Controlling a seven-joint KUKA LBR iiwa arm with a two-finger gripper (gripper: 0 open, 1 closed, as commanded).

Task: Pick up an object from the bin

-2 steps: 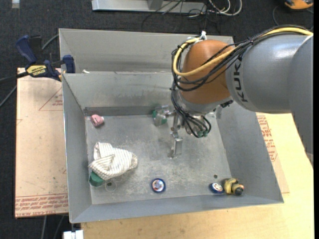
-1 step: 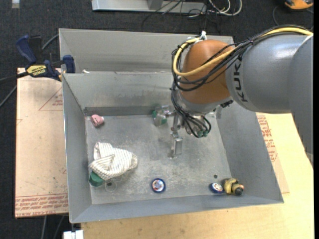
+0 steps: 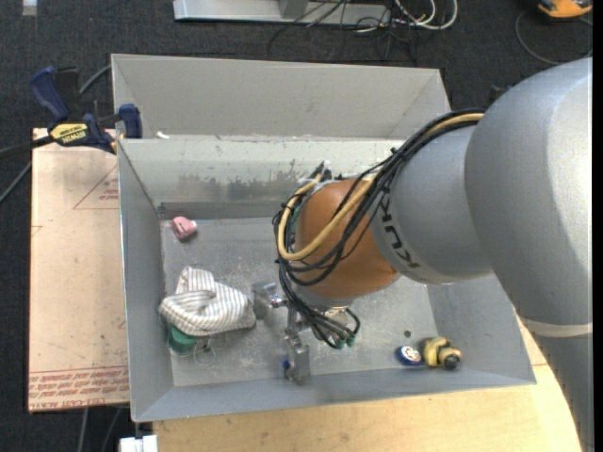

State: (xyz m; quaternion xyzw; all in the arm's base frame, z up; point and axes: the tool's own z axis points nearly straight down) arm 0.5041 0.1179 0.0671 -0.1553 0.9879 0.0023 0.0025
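Bin [image 3: 141, 252]: grey metal, scuffed floor, on dark carpet [image 3: 94, 17]. End effector [image 3: 296, 365] near striped cloth [image 3: 207, 304]; grip state cannot be told. Arm [image 3: 528, 186] lettering partly reads "KU".

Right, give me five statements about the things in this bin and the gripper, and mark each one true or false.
1. The small pink lump lies near the far left corner of the grey metal bin. True.
2. The crumpled white striped cloth lies to the view's right of the gripper. False: it lies to the gripper's left in the view.
3. The small yellow and blue toy lies near the bin's near right corner. True.
4. The gripper hangs over the small pink lump. False: it is down by the near wall, between the cloth and the toy.
5. A green thing peeks out from under the cloth. True.
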